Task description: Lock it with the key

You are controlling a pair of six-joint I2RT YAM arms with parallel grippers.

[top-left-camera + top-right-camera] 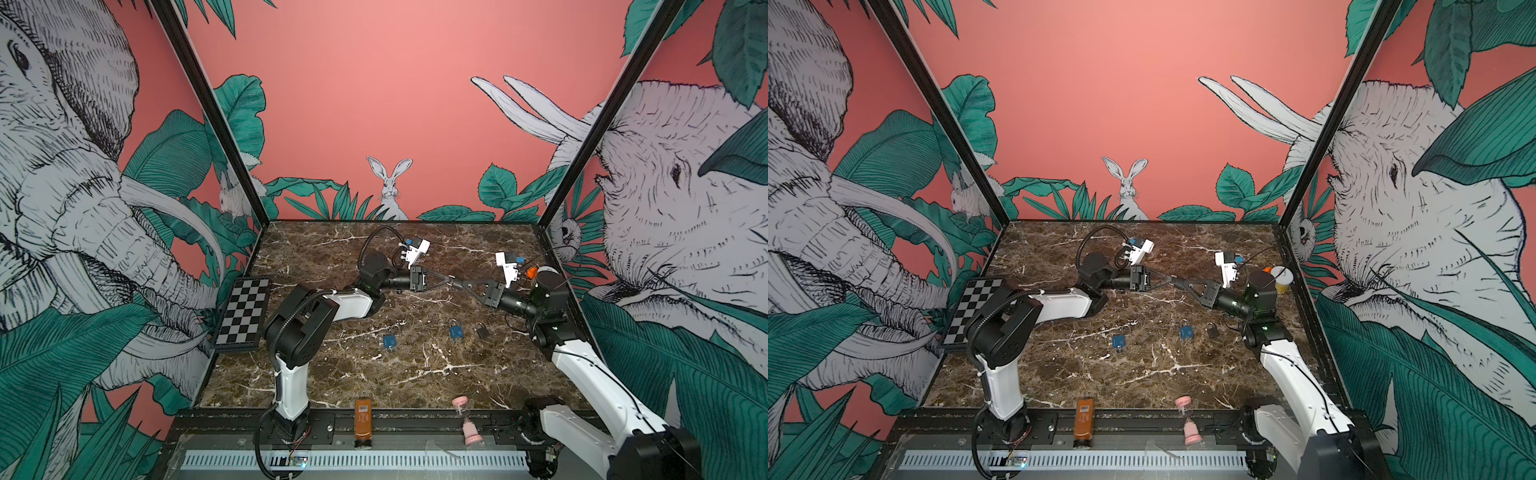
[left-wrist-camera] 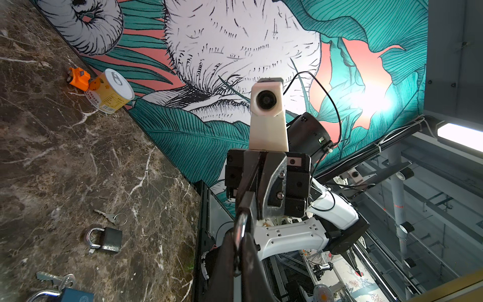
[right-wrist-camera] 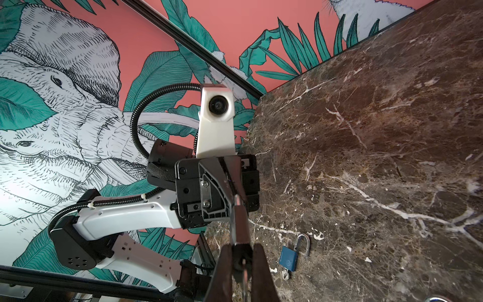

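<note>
The black padlock [image 3: 241, 255] is off the bench [image 1: 415, 374], held in the air over its back middle between the two grippers. The left gripper [image 2: 239, 243] is clamped narrow on the silver shackle [image 2: 241, 226], and the right gripper [image 3: 243, 264] is pinched tight on the black body end. Whether a key sits in this lock cannot be told. In both top views the grippers meet tip to tip, with the arms reaching in from either side.

Nearer the front, a blue padlock [image 1: 456, 331] lies just beside a second black padlock [image 1: 482, 330], and a ringed key [image 2: 112, 217] is close to that one. The other blue padlock [image 1: 389, 341] lies apart to the left, its shackle swung open in the right wrist view.

A checkerboard [image 1: 243, 311] leans at the left wall. A yellow can [image 2: 111, 91] and an orange toy car [image 2: 78, 78] touch each other by the right wall. An orange bottle [image 1: 363, 422] and a pink hourglass [image 1: 467, 419] rest on the front rail.
</note>
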